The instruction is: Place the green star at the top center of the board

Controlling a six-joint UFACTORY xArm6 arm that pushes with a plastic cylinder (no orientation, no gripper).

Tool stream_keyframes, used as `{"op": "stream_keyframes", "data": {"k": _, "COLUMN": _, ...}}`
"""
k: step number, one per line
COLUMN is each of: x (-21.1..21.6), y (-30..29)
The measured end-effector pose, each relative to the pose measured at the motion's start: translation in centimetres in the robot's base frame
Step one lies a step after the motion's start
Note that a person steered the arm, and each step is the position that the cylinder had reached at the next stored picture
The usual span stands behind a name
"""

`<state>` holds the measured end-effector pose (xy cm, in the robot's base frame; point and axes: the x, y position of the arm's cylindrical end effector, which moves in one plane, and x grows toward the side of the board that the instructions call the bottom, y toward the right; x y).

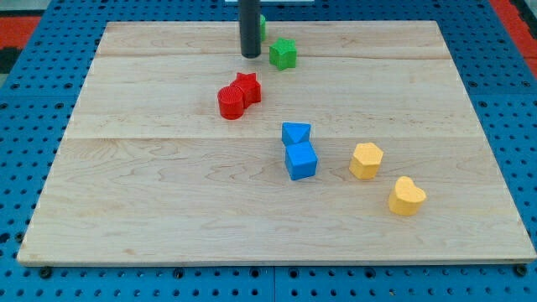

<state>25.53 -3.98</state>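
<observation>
The green star (283, 54) lies near the view's top centre of the wooden board (168, 193). My tip (250, 55) rests on the board just left of the star, a small gap between them. A second green block (262, 26) shows partly behind the rod, above the star; its shape is hidden.
A red star (247, 87) touches a red cylinder (230, 102) below my tip. A blue triangle-like block (295, 132) sits against a blue cube (301, 161) at centre. A yellow hexagon (366, 159) and a yellow heart (407, 196) lie to the right.
</observation>
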Motion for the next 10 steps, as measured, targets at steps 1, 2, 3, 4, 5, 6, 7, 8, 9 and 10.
{"op": "stream_keyframes", "data": {"k": 1, "x": 2.0, "y": -0.1}}
{"op": "stream_keyframes", "data": {"k": 2, "x": 4.8, "y": 0.9}}
{"op": "stream_keyframes", "data": {"k": 3, "x": 4.8, "y": 4.7}}
{"op": "stream_keyframes", "data": {"k": 4, "x": 2.0, "y": 6.9}}
{"op": "stream_keyframes", "data": {"k": 5, "x": -1.9, "y": 8.8}}
{"op": "stream_keyframes", "data": {"k": 6, "x": -1.7, "y": 11.7}}
{"op": "stream_keyframes", "data": {"k": 7, "x": -2.4, "y": 15.0}}
{"op": "stream_keyframes", "data": {"k": 8, "x": -4.5, "y": 18.1}}
{"op": "stream_keyframes", "data": {"k": 9, "x": -6.2, "y": 17.6}}
{"op": "stream_keyframes", "data": {"k": 10, "x": -5.4, "y": 13.7}}
